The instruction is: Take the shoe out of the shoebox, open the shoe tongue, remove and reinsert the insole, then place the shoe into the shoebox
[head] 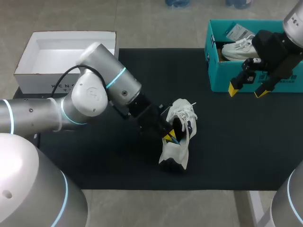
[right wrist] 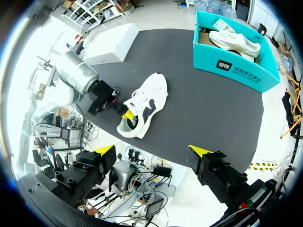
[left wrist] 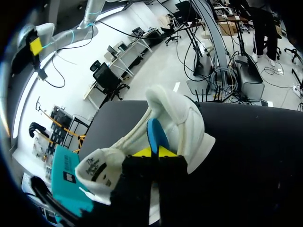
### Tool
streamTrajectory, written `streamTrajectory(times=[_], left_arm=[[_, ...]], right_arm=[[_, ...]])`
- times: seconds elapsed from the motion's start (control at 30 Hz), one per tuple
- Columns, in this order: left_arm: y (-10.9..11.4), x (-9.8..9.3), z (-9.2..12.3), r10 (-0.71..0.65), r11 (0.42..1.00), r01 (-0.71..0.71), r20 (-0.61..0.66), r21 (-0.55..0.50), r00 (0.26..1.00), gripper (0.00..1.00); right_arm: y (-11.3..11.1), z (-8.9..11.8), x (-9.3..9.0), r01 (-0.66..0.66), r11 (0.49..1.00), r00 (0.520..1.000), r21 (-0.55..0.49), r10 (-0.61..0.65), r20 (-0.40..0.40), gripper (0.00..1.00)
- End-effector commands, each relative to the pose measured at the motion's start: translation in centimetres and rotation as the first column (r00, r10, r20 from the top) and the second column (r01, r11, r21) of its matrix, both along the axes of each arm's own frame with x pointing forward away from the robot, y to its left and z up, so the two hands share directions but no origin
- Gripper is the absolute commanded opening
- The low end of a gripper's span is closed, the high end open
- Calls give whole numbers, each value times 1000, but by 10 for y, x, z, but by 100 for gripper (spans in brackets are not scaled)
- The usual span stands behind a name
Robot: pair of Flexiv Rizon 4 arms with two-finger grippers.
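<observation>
**A:** From above, where is the shoe relative to your grippers?

**B:** The white shoe (head: 180, 137) lies near the middle of the black mat (head: 94, 161), well apart from the teal shoebox (head: 214, 71) at the far right corner. My left gripper (head: 169, 136) is at the shoe's opening, with a sliver of blue between its tips. My right gripper (head: 247, 91) hangs just in front of the shoebox, fingers spread wide and gripping nothing.

**A:** What is in the boxes?

**B:** A second shoe (head: 239, 47), also white, lies in the shoebox with a paper tag (head: 238, 32) beside it. The white box (head: 61, 80) at the far left corner stands open. The print on its front wall is too small for me to read.

**A:** What does your left wrist show?

**B:** My yellow tips are clenched on the blue insole (left wrist: 157, 135), which stands up out of the shoe between them. The tongue (left wrist: 102, 168) is folded out to one side and carries a printed label. The shoebox sits off beyond it.

**A:** And your right wrist?

**B:** The shoe lies well ahead of my spread fingers, with my left gripper at its opening. The shoebox is farther off, with the second shoe inside and a printed panel on its long wall.
</observation>
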State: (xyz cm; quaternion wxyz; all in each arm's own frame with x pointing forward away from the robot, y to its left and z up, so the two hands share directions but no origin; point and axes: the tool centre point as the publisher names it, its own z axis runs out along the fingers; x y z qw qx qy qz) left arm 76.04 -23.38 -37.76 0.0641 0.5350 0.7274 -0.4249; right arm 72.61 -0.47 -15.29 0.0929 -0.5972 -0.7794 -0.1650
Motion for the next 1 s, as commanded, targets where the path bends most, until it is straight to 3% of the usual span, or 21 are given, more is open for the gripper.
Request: streamTrajectory(times=[0.03, 0.07, 0.5, 0.87, 1.0], left_arm=[[8, 3, 8, 9, 1000, -9, 15, 1, 1000, 87], [9, 4, 12, 6, 1000, -6, 27, 5, 1000, 100], [23, 12, 53, -49, 999, 49, 71, 2, 996, 100], [23, 2, 68, -160, 981, 147, 99, 125, 982, 100], [24, -1, 67, -169, 978, 156, 93, 138, 981, 100]], right_arm=[[1, -1, 2, -1, 1000, 1000, -2, 1, -2, 100], [1, -1, 2, -1, 1000, 1000, -2, 1, -2, 100], [1, -1, 2, -1, 1000, 1000, -2, 1, -2, 100], [1, -1, 2, -1, 1000, 1000, -2, 1, -2, 100], [-21, 2, -12, 37, 999, 999, -12, -37, 17, 100]])
